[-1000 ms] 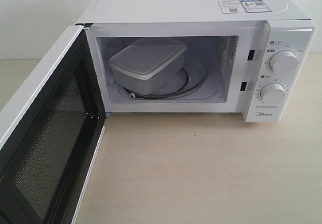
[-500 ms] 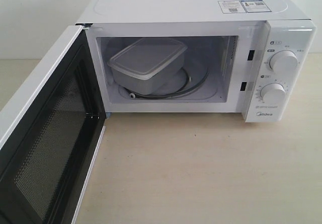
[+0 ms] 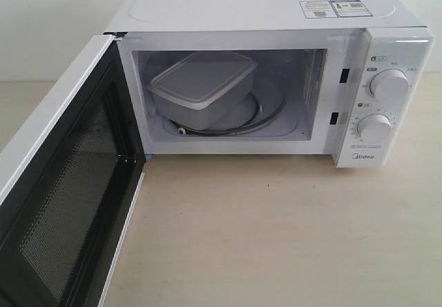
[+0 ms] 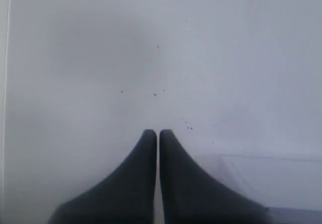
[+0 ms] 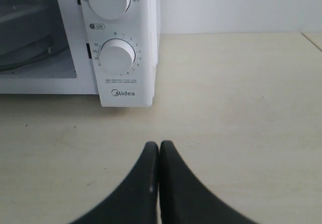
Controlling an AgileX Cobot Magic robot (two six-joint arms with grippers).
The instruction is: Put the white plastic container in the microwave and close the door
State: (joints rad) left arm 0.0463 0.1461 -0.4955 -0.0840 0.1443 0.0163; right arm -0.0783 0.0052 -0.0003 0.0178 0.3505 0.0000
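The white plastic container [image 3: 200, 86] sits inside the microwave [image 3: 276, 17], on the left of the glass turntable [image 3: 242, 117], its lid on. The door [image 3: 65, 183] stands swung wide open to the left, its dark mesh window facing inward; its handle is hidden. Neither gripper shows in the exterior view. My left gripper [image 4: 158, 132] is shut with nothing in it, facing a plain white surface. My right gripper [image 5: 159, 144] is shut and empty, low over the table in front of the microwave's dial panel [image 5: 118, 55].
The beige table [image 3: 290, 238] spreads in front of the microwave and to its right. A pale wall [image 5: 236, 5] stands behind. Two stickers [image 3: 331, 7] lie on the microwave's top.
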